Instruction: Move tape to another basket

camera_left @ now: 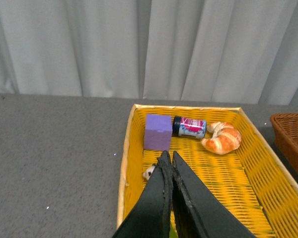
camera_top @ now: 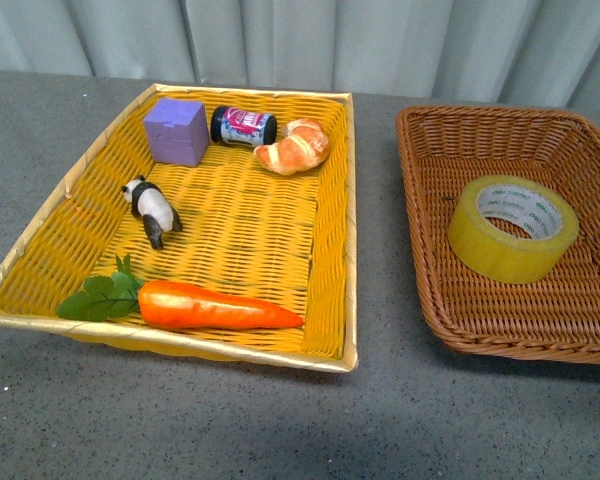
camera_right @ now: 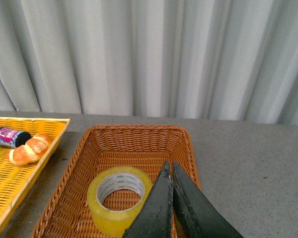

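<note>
— Start with your fingers. How do they stand?

— Both pairs are pressed together with nothing between them. My left gripper shows in its wrist view as two dark blades meeting at the tips, held up short of the yellow basket. My right gripper is the same, tips touching, held up short of the brown basket. Neither arm shows in the front view.

— And the tape?

— The tape lies flat on the floor of the brown basket, its hole facing up, white printed core showing inside the yellowish roll. In my right wrist view the tape sits just beside my closed tips; they do not touch it.

— What is ahead of your left side?

— Beyond my left tips stands a purple cube in the far corner of the yellow basket. Next to it a small dark jar with a red and blue label lies on its side, and a croissant lies close beside that. A bit of a white figure peeks out next to my fingers.

— Does the front view make that clearer?

— Yes. It is a toy panda, near the left side of the yellow basket. A carrot with green leaves lies along the near edge. Both baskets rest side by side on a grey table, a gap between them, with a pale curtain behind.
</note>
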You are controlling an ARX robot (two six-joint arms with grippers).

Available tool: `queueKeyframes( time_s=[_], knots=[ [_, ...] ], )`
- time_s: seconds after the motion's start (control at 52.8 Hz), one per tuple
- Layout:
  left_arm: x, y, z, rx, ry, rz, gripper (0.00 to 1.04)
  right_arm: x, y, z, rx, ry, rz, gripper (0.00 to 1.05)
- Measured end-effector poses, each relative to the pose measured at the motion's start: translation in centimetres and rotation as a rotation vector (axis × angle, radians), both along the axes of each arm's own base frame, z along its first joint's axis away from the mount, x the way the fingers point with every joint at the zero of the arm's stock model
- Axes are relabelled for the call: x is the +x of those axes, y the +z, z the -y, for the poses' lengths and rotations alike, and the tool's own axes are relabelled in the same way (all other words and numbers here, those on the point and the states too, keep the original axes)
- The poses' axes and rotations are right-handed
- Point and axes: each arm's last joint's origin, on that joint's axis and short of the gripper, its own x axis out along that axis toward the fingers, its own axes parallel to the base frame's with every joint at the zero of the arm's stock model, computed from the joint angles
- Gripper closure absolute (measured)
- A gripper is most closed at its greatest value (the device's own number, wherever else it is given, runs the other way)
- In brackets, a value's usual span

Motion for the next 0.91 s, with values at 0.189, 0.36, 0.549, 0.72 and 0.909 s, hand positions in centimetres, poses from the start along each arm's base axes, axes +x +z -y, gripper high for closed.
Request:
queueKeyframes(
  time_s=[0.189, 0.36, 0.549, 0.72, 0.909],
  knots=[
    [-1.7, 0.1, -0.4, -0.001, 0.019, 0.006, 1.01, -1.4, 0.0, 0.0, 0.000, 0.000, 0.000, 1.04],
    [-3.1, 0.1, -0.4, 0.000, 0.020, 0.003, 1.01, -2.4, 0.2, 0.0, 0.000, 0.000, 0.006, 1.04],
    [-4.1, 0.6, -0.4, -0.001, 0.018, 0.020, 1.01, -3.2, 0.5, 0.0, 0.000, 0.001, 0.016, 1.04],
    [-4.7, 0.9, -0.4, -0.001, 0.018, 0.029, 1.01, -3.7, 0.6, 0.0, 0.000, 0.001, 0.020, 1.04],
    [-5.5, 1.1, -0.4, -0.001, 0.018, 0.036, 1.01, -4.2, 0.7, 0.0, 0.000, 0.001, 0.024, 1.04]
  ],
)
